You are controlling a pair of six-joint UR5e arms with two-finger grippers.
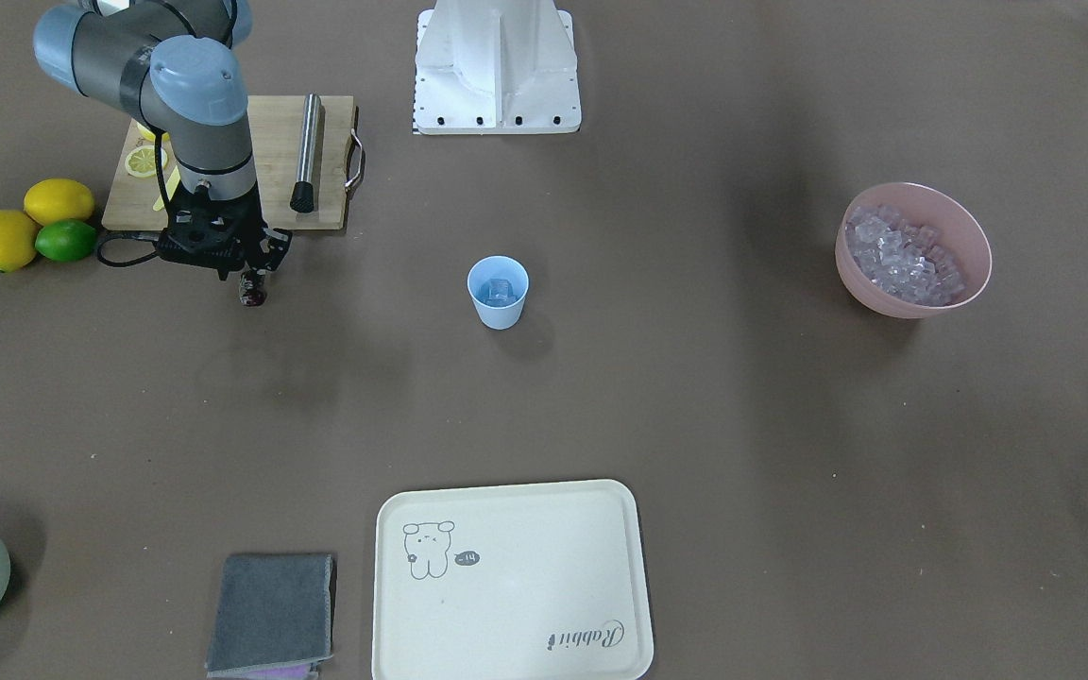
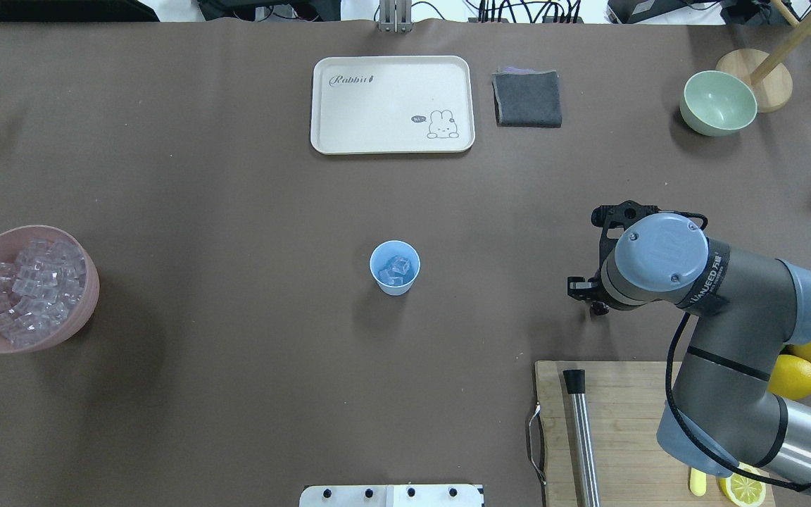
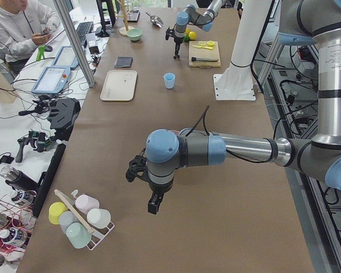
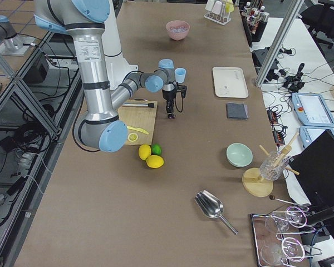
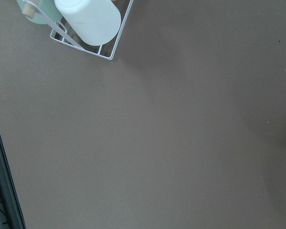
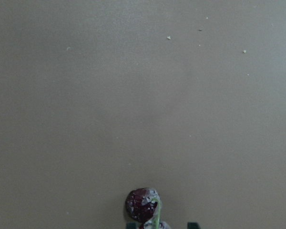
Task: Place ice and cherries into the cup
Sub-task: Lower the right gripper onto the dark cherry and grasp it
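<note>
The cherries [image 1: 253, 291] lie between the fingers of my right gripper [image 1: 251, 277], which are still closing on the cluster. It sits low over the table just off the board [image 1: 270, 142], well apart from the cup [image 1: 498, 295]. The cup stands mid-table with some ice [image 1: 499, 288] in it, so I judge only the cherries are left. More ice fills the bowl [image 1: 870, 288] far to my left. My left gripper [image 3: 154, 203] hangs out of the way; whether apart or together, I cannot tell.
</note>
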